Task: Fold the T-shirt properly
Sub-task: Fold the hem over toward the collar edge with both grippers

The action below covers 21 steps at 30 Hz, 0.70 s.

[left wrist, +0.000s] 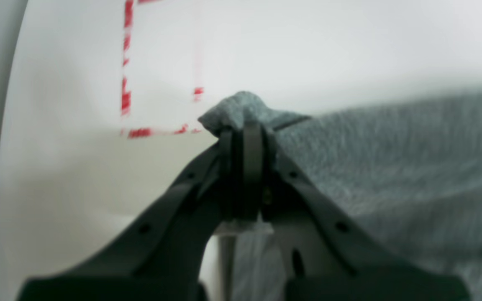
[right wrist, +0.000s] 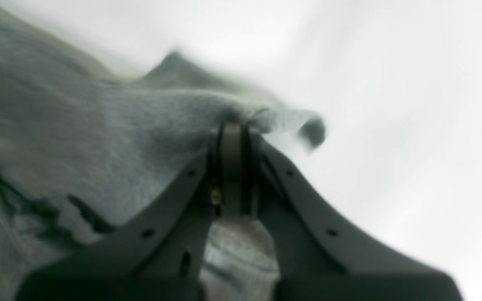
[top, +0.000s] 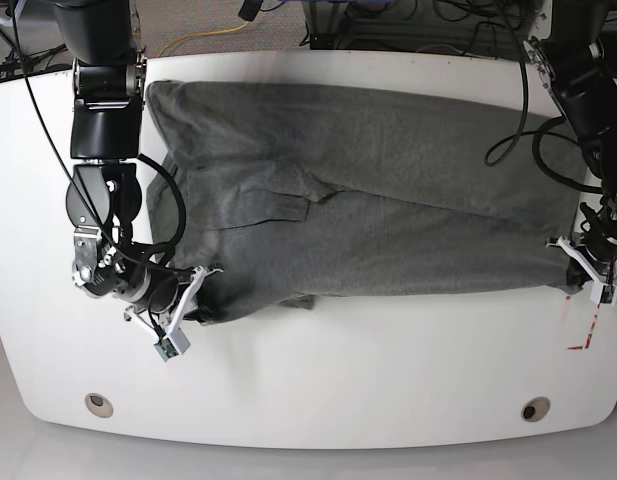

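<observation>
So the setup sits on a glossy white table with rounded corners (top: 318,385), which has two small round metal-ringed holes (top: 99,404) near its front edge (one toward each corner). Red dashed marker lines (left wrist: 126,62) are drawn on the tabletop near one end. Behind the table there's speckled beige-grey carpet (top: 203,25) with a yellow cable (top: 210,38) and tangled black cables (top: 418,20). Lighting is soft and even.
</observation>
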Each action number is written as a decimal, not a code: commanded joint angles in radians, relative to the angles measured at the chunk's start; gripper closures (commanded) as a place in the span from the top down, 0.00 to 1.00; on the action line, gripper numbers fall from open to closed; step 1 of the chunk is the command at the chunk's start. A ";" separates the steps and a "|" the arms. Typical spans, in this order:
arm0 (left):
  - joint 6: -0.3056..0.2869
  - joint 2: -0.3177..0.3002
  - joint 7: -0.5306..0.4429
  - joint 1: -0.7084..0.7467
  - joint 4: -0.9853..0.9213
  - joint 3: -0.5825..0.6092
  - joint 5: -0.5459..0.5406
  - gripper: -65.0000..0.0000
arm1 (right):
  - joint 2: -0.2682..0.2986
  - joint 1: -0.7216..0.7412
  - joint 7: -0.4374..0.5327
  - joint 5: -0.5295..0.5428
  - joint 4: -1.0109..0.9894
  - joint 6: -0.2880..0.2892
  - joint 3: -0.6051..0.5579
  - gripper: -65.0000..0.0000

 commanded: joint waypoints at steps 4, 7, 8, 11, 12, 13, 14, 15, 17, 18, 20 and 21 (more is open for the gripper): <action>-0.016 -0.023 -0.023 0.073 0.149 -0.005 -0.011 0.00 | 0.045 -0.052 -0.030 0.021 0.126 0.007 0.034 0.00; -0.016 -0.023 -0.023 0.134 0.211 -0.005 -0.011 0.00 | 0.056 -0.130 -0.031 0.082 0.192 0.007 0.059 0.00; -0.016 -0.023 -0.023 0.154 0.231 -0.005 -0.011 0.00 | 0.058 -0.156 -0.031 0.105 0.208 0.007 0.076 0.00; -0.016 -0.013 -0.023 0.212 0.287 -0.027 -0.012 0.00 | 0.081 -0.238 -0.033 0.174 0.251 0.003 0.133 0.00; -0.016 -0.006 -0.023 0.228 0.300 -0.039 -0.012 0.00 | 0.084 -0.258 -0.033 0.191 0.268 0.003 0.145 0.00; -0.017 0.008 -0.023 0.249 0.322 -0.060 -0.012 0.00 | 0.090 -0.291 -0.033 0.219 0.293 0.001 0.165 0.00; -0.022 0.014 -0.022 0.266 0.337 -0.079 -0.012 0.00 | 0.090 -0.321 -0.033 0.237 0.314 0.000 0.183 0.00; -0.033 0.017 -0.016 0.280 0.348 -0.093 -0.012 0.00 | 0.091 -0.345 -0.034 0.248 0.334 0.000 0.197 0.00; -0.038 0.023 0.040 0.304 0.371 -0.126 -0.011 0.00 | 0.090 -0.411 -0.034 0.286 0.380 0.000 0.232 0.00; -0.038 0.023 0.076 0.312 0.385 -0.137 -0.011 0.00 | 0.090 -0.446 -0.036 0.305 0.402 0.000 0.249 0.00; -0.038 0.023 0.129 0.317 0.403 -0.149 -0.011 0.00 | 0.090 -0.492 -0.048 0.326 0.434 -0.002 0.266 0.00; -0.038 0.025 0.167 0.326 0.419 -0.163 -0.011 0.00 | 0.084 -0.528 -0.059 0.338 0.460 -0.002 0.281 0.00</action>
